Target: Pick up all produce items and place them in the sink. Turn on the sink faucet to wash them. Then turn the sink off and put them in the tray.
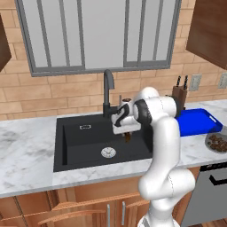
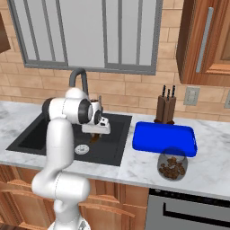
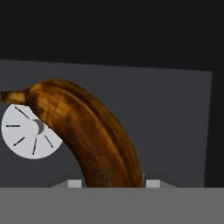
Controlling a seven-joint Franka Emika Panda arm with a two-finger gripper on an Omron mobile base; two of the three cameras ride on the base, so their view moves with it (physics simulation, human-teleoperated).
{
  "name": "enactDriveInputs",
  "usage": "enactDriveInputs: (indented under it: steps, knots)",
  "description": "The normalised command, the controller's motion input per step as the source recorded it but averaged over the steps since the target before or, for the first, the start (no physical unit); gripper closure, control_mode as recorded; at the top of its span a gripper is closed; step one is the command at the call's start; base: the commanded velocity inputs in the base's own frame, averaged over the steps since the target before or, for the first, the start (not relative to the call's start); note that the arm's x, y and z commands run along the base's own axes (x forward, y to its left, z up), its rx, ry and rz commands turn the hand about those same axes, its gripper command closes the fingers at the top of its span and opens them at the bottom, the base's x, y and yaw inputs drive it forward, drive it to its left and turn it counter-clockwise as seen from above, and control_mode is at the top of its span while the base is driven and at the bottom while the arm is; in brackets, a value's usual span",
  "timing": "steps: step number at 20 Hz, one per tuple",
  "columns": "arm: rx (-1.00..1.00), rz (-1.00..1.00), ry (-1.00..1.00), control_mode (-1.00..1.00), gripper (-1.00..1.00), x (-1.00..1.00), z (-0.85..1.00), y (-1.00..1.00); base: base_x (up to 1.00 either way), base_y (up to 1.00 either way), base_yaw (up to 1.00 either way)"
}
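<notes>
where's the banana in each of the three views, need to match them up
Left base view: the banana hangs as a small dark piece under the gripper, centre of the picture, over the sink.
Right base view: left of centre, below the gripper, over the sink.
Hand view: it curves from bottom centre up to the upper left.
Shared landmark: the round silver drain, beside the banana every time.

banana (image 3: 94,140) lower end hidden below hand view's edge, drain (image 3: 26,131) partly behind it, tray (image 1: 197,122) near corner behind arm
</notes>
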Motion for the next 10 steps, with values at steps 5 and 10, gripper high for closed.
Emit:
enactDriveInputs:
  steps: [5,10]
  knots:
    - [0.00,-0.04,0.00,-1.00,1.00,-0.15,0.55,-0.39,0.00,0.00,0.00]
    - [0.00,-0.04,0.00,-1.00,1.00,-0.13,0.60,-0.35,0.00,0.00,0.00]
